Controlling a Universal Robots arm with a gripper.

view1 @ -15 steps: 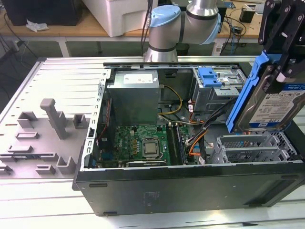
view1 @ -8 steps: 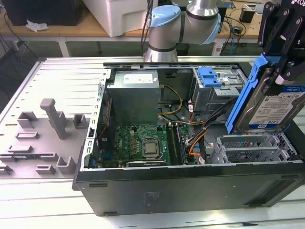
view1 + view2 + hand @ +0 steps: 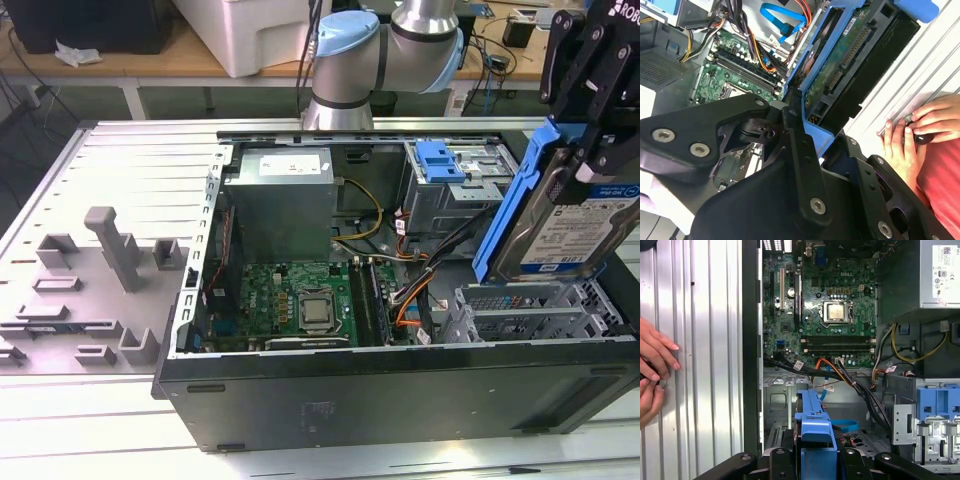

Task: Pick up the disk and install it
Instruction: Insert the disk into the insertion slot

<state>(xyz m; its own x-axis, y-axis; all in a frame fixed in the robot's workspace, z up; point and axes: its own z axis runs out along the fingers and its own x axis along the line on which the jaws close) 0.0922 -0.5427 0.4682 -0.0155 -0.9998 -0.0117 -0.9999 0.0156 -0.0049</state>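
The gripper (image 3: 592, 160) has its jaws clamped on the disk (image 3: 570, 230), which is held on edge and tilted over the metal drive cage (image 3: 530, 305) of the open computer case (image 3: 400, 390), at the exterior view's right. Inside the case lie the motherboard (image 3: 300, 300), a grey power supply (image 3: 278, 205) and bundled cables (image 3: 415, 290).

We lose the disk (image 3: 572, 228) past the exterior view's right edge, and the gripper (image 3: 598, 160) runs off its top edge. In the first wrist view the disk (image 3: 813, 421) stands edge-on, its label hidden from us, and a person's hands (image 3: 655, 352) are cut off at the picture's edge.
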